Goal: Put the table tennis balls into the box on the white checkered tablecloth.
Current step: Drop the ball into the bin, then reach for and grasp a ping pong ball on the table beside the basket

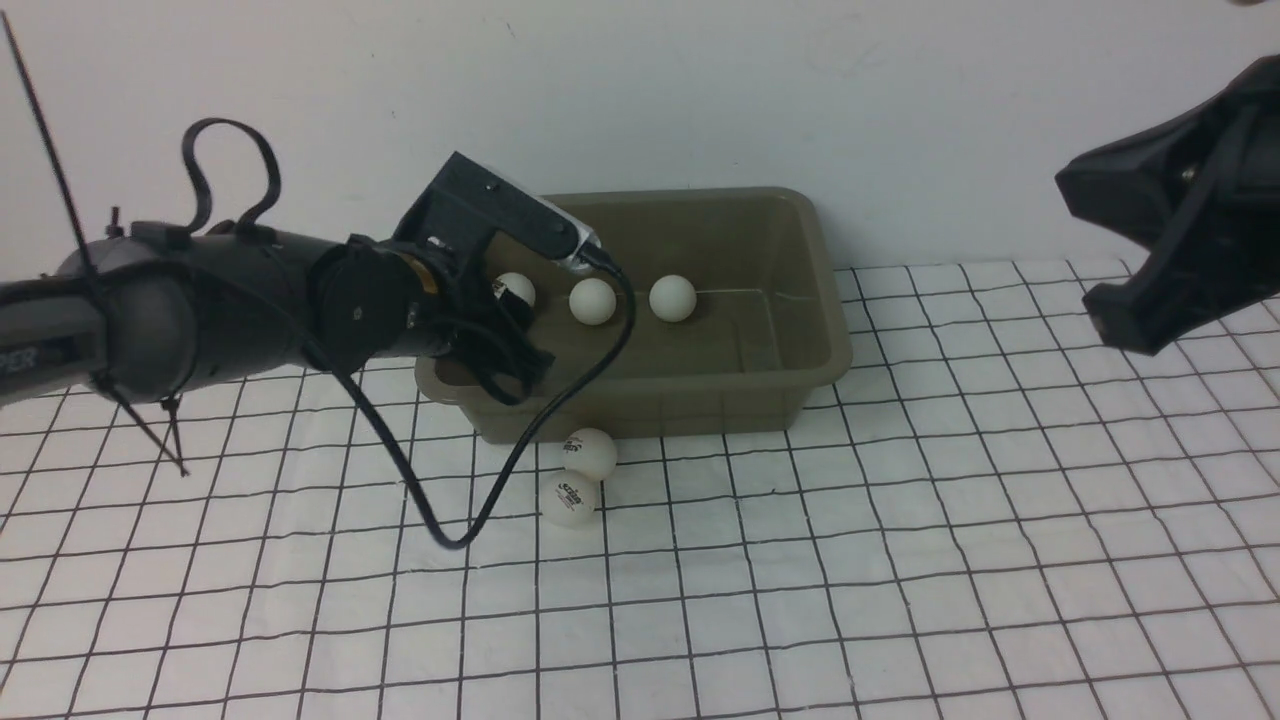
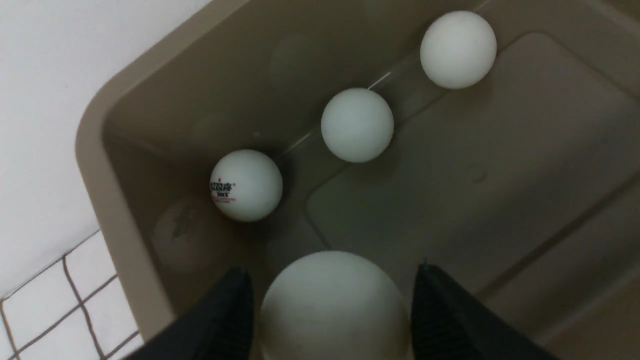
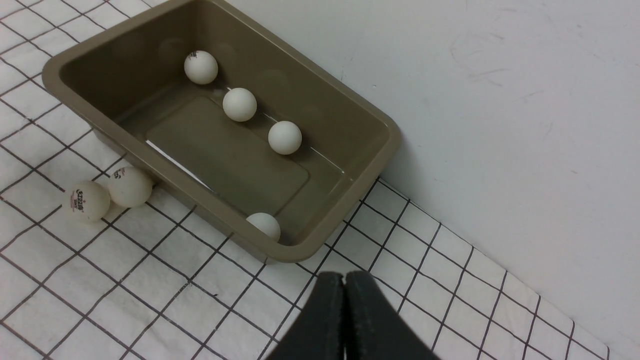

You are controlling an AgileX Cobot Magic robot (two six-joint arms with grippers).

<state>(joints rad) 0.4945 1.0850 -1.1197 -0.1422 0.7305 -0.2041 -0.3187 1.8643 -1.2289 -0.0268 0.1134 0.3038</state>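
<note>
- In the front view, you see the box (image 1: pixel 650 405) sitting upright on the white checkered tablecloth (image 1: pixel 700 600), with a white wall (image 1: pixel 900 120) behind it.
- Three white balls (image 1: pixel 673 298) show inside the box, near its far side. Two more balls (image 1: pixel 590 455) with small dark marks are outside, just in front of it.
- Your left arm (image 1: pixel 250 305) covers the box's left end, and its pincer (image 1: pixel 525 380) is over there. A black cable (image 1: pixel 456 543) loops down past the box's front, left of the two outside balls. Both could block your look at things.
- Your right arm (image 1: pixel 1180 200) is up high on the right, well apart from the box.
- In the left wrist view, your left pincer's fingers are wide apart, one on each side of a big-looking white ball (image 2: pixel 332 310). A thin gap shows on one side. You can't tell if the ball is gripped.
- That ball is over the box. Three others lie in a loose row by the long wall, one with writing on it.
- In the right wrist view, your right pincer (image 3: pixel 344 275) is shut with nothing in it.
- Here you see a fourth ball (image 3: pixel 263 225) inside, partly hidden by the near rim. The two outside balls touch each other.
</note>
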